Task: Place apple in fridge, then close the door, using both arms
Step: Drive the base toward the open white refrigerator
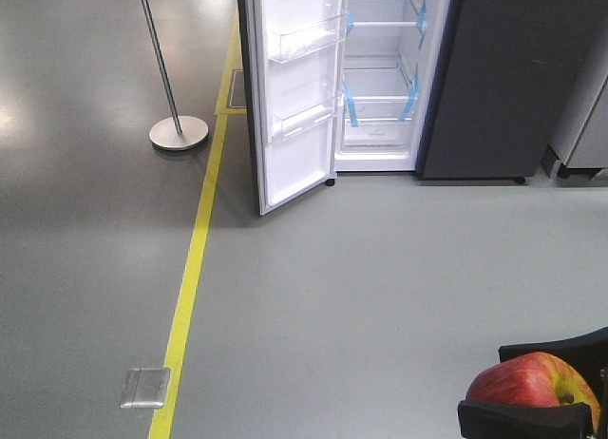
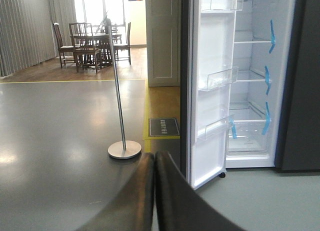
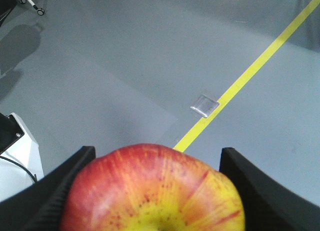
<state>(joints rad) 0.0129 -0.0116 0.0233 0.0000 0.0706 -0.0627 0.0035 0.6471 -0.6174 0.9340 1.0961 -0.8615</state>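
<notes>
The apple [image 1: 530, 380] sits between the two black jaws of the right gripper [image 3: 157, 156], which press on its sides, above the grey floor [image 1: 380, 287] and well apart from the fridge [image 1: 382, 78]. The fridge stands open at the far side of the floor, its white shelves showing blue tape. Its door [image 1: 296, 106] is swung out toward the yellow line [image 1: 195, 258]. The left gripper [image 2: 154, 163] has its jaws together, holding nothing. A pole stand [image 1: 179, 132] is beyond the line.
</notes>
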